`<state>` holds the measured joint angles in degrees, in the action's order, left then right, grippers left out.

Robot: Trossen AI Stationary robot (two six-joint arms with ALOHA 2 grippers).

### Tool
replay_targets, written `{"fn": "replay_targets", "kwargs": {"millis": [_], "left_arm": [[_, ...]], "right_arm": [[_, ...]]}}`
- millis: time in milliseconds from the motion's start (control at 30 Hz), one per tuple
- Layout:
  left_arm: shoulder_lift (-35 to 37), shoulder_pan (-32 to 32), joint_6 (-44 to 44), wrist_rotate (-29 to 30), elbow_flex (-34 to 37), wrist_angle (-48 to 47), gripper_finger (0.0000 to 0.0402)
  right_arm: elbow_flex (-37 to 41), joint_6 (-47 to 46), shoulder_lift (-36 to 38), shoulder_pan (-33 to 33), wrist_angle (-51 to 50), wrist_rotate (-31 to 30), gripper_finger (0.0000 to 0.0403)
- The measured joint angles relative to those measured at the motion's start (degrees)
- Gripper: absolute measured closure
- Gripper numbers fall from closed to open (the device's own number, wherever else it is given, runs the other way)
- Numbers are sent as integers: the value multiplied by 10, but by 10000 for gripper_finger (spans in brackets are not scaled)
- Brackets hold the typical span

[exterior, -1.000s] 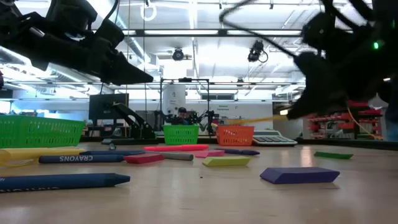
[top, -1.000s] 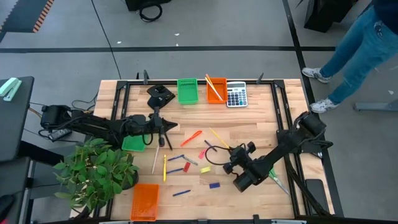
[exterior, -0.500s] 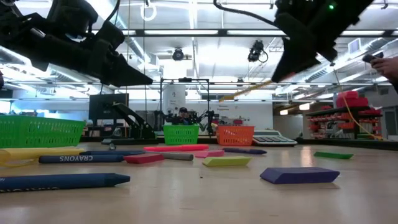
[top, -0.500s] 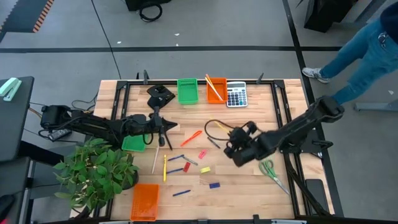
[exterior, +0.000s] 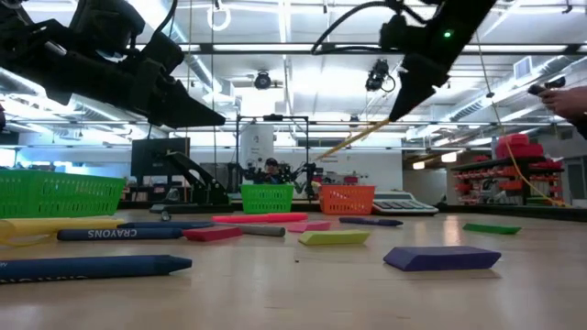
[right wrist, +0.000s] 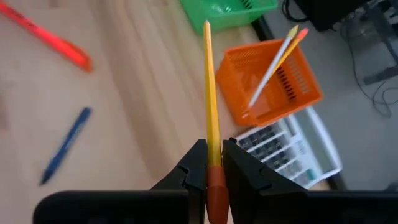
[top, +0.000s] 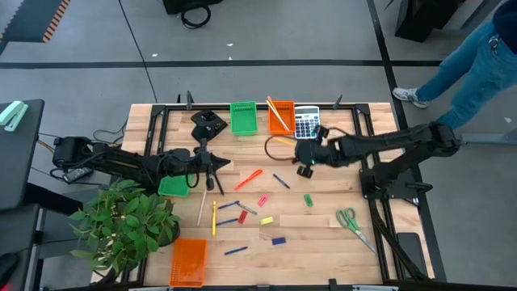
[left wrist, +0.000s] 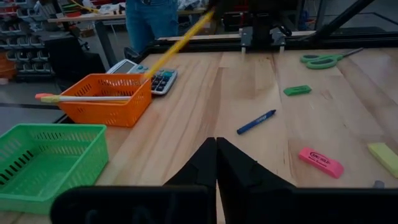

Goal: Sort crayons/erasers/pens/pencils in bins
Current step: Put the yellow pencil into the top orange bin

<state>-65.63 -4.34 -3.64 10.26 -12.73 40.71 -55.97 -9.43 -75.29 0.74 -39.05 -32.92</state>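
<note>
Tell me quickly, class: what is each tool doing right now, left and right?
Left tool: closed, holding nothing, over the table's left side.
Right tool: closed on a yellow pencil, near the orange bin.

Right arm stretched across the table toward its far side, right gripper (top: 304, 153) raised off the surface and clamped on a pencil (right wrist: 210, 106) (fingers tight either side), left arm raised over the middle-left area, left gripper (top: 212, 167) fingers pressed together.

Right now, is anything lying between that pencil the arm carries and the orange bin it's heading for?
No. In the right wrist view, only bare table separates the pencil from the orange bin.
</note>
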Motion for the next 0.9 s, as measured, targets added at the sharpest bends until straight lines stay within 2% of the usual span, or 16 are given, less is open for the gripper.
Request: {"fn": "replay_targets", "kwargs": {"millis": [133, 267, 400, 633, 900], "left_arm": [[0, 0, 0, 0, 0, 0, 385], [0, 0, 0, 0, 0, 0, 376], [0, 0, 0, 0, 0, 0, 380], [0, 0, -1, 0, 0, 0, 390], [0, 0, -1, 0, 0, 1, 376]], "right_arm": [[-34, 123, -1, -50, 0, 28, 358], [-75, 269, -1, -90, -7, 31, 358], [-101, 362, -1, -138, -13, 48, 358], [-102, 501, -15, -212, -23, 91, 358], [-102, 615, -60, -274, -25, 117, 358]]}}
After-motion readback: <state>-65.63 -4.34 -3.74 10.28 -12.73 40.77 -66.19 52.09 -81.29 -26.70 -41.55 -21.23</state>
